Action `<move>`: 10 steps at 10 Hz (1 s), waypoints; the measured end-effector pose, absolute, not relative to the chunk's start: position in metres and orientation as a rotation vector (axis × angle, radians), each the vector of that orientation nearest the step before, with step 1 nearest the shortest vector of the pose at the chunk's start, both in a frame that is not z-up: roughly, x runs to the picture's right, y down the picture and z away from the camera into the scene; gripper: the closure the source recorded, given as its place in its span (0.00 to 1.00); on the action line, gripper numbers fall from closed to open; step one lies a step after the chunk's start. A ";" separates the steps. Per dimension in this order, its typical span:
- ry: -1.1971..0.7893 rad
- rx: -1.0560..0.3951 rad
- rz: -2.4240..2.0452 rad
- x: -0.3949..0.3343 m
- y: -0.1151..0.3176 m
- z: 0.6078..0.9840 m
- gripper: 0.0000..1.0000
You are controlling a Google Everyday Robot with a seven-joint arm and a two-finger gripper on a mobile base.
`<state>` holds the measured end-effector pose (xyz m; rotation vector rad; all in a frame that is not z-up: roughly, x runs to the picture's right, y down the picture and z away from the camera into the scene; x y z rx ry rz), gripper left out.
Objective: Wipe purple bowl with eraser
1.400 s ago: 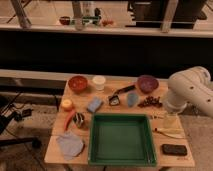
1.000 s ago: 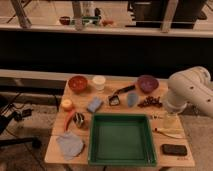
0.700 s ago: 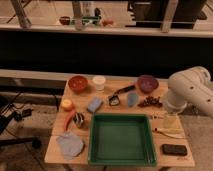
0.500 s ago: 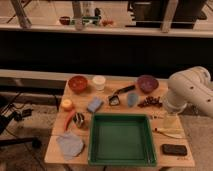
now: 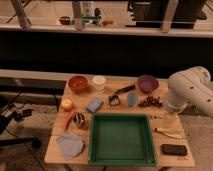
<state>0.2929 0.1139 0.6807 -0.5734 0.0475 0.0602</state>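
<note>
The purple bowl (image 5: pixel 147 83) sits at the back right of the wooden table (image 5: pixel 60 125). The eraser (image 5: pixel 174 149), a flat black block, lies at the table's front right corner beside the green tray. My white arm comes in from the right. Its gripper (image 5: pixel 170 124) hangs over the table's right edge, between bowl and eraser, open and holding nothing. It stands above and behind the eraser, apart from both objects.
A deep green tray (image 5: pixel 121 117) fills the front middle. A red-orange bowl (image 5: pixel 78 83), white cup (image 5: pixel 99 81), black-handled brush (image 5: pixel 120 94), blue sponge (image 5: pixel 94 104), yellow object (image 5: pixel 66 104) and grey cloth (image 5: pixel 70 145) are spread over the left and back.
</note>
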 end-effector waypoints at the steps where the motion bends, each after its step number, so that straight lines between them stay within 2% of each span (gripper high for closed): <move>1: 0.047 -0.573 0.060 0.293 0.114 0.681 0.20; 5: 0.058 -0.560 0.080 0.300 0.112 0.679 0.20; 10: 0.139 -0.557 0.150 0.361 0.134 0.669 0.20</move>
